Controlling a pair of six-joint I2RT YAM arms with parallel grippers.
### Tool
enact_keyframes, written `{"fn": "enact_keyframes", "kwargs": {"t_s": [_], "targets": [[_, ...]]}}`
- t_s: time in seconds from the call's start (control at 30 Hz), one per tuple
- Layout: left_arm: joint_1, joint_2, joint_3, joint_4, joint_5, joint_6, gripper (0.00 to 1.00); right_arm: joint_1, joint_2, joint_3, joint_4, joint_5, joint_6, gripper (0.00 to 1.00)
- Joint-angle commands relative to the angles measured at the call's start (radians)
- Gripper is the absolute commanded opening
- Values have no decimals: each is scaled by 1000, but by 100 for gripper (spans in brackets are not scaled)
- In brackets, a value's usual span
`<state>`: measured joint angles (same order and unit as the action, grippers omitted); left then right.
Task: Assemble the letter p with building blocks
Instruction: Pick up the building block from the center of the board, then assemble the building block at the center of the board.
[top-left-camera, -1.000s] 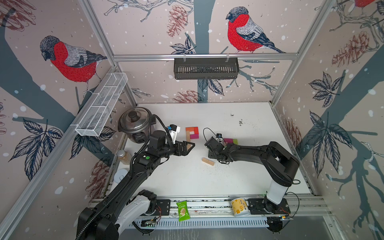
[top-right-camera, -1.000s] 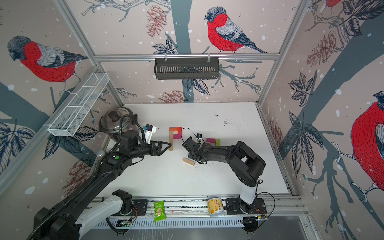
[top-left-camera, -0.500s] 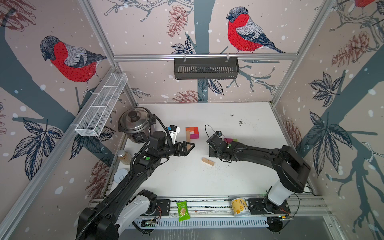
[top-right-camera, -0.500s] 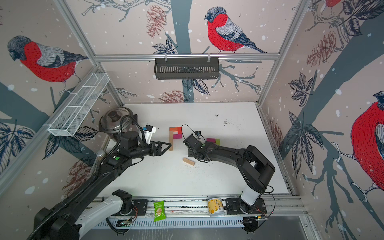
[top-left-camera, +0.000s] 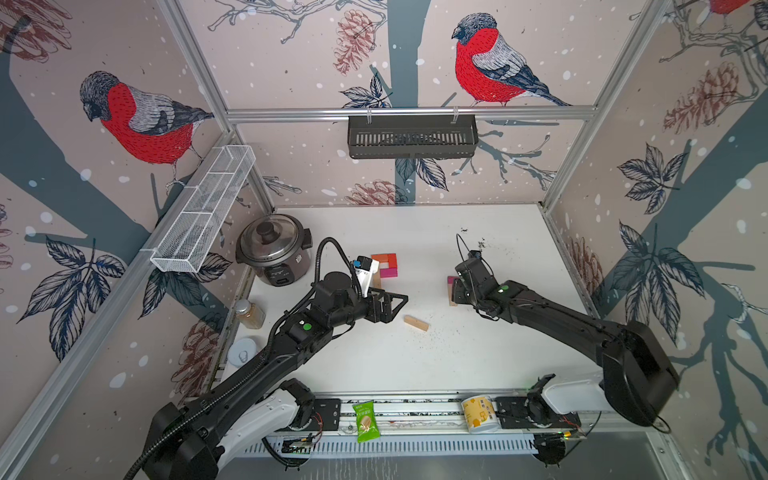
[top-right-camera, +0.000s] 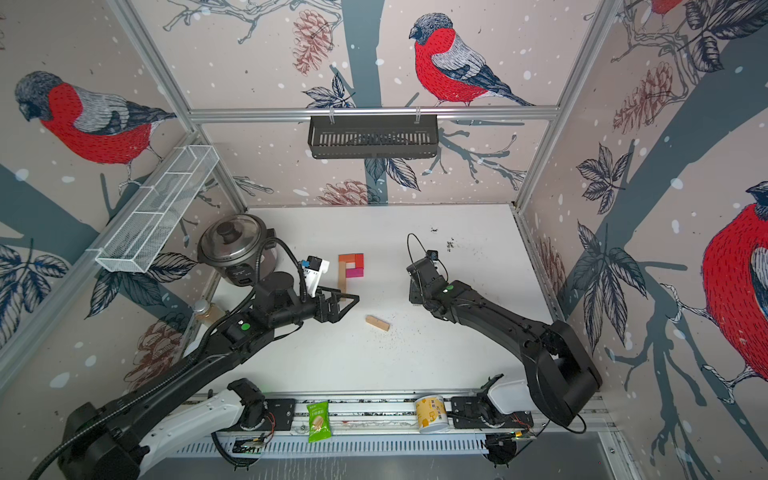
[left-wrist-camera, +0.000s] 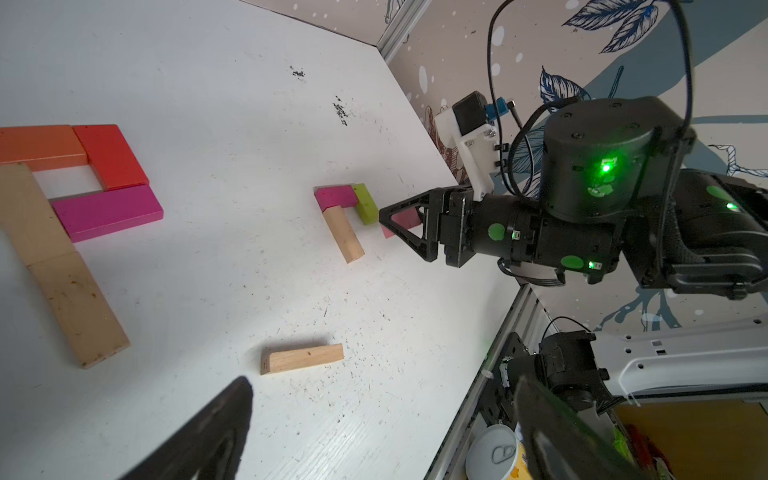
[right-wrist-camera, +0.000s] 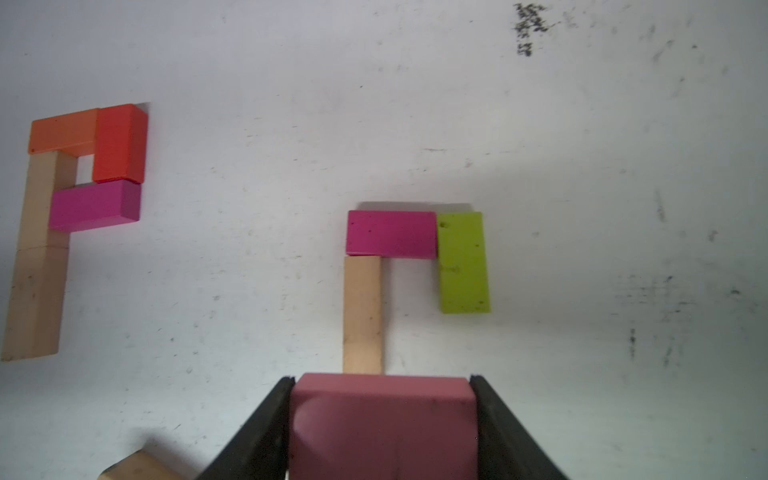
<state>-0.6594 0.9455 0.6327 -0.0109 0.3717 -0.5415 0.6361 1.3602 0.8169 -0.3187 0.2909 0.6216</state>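
Filling the right jaws, pink block (right-wrist-camera: 382, 419) runs offscreen.

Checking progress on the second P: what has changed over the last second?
The right hand, shut on the pink block, moved to its right, up to the unfinished P, and its elbow swung outward. Nothing was taken or released. The left hand stayed open and moved a little to the right. The finished P and the loose tan block did not move.
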Motion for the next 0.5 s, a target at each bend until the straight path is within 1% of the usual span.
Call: {"fn": "enact_keyframes", "kwargs": {"t_s": [0.0,0.07,0.17,0.33,0.47], "targets": [[-80,39,28,108,-162,50,97,-56,-36,-37,13,-13,-70,51],[-139,83,36,150,-213,89,97,-103,-56,-68,30,-45,-89,51],[-179,151,41,216,-236,143,97,-151,-83,-111,64,-84,-111,52],[-202,210,2,321,-234,235,97,-182,-74,-148,98,-109,-115,52],[-204,228,-51,393,-220,261,97,-184,-37,-151,118,-108,-109,52]]}}
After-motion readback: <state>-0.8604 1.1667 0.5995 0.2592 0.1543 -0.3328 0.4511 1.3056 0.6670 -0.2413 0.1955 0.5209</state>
